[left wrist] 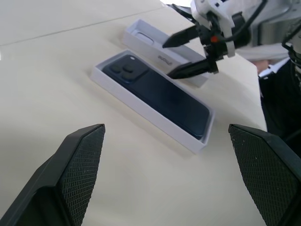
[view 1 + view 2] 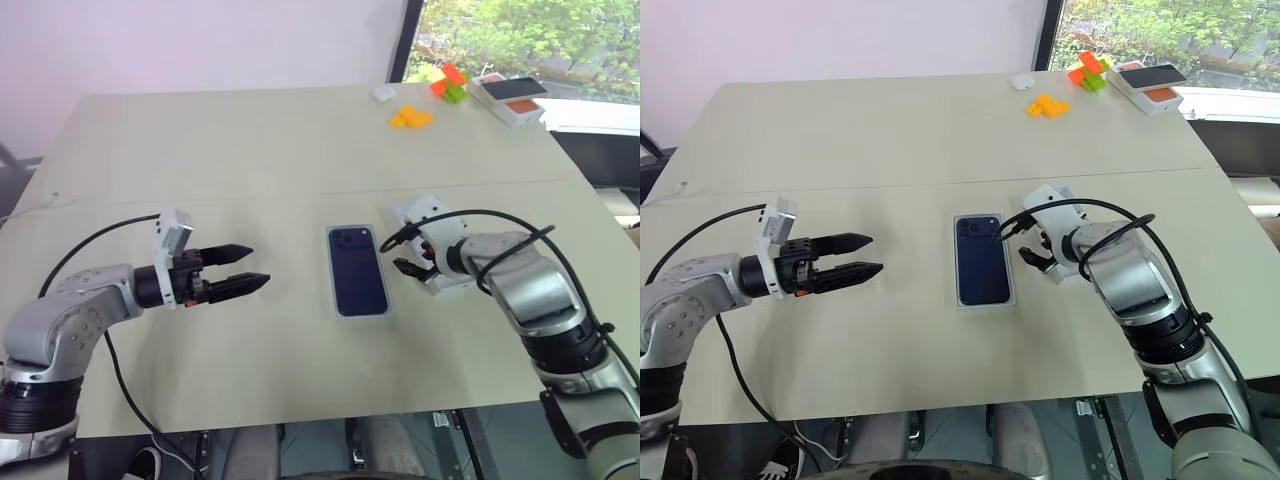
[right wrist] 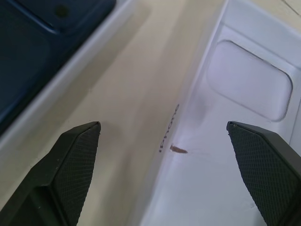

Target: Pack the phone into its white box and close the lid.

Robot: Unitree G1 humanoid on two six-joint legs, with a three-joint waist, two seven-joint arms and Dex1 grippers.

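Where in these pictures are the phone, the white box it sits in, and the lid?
the phone (image 2: 359,272), left eye view, middle of its dark back.
the white box (image 1: 141,106), left wrist view, its long white side wall.
the lid (image 3: 244,80), right wrist view, the recessed white panel inside it.

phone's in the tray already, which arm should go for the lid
Right. The open right gripper hovers over the lid, which lies open side up beside the white box holding the phone. The open left gripper sits across the box, farther from the lid.
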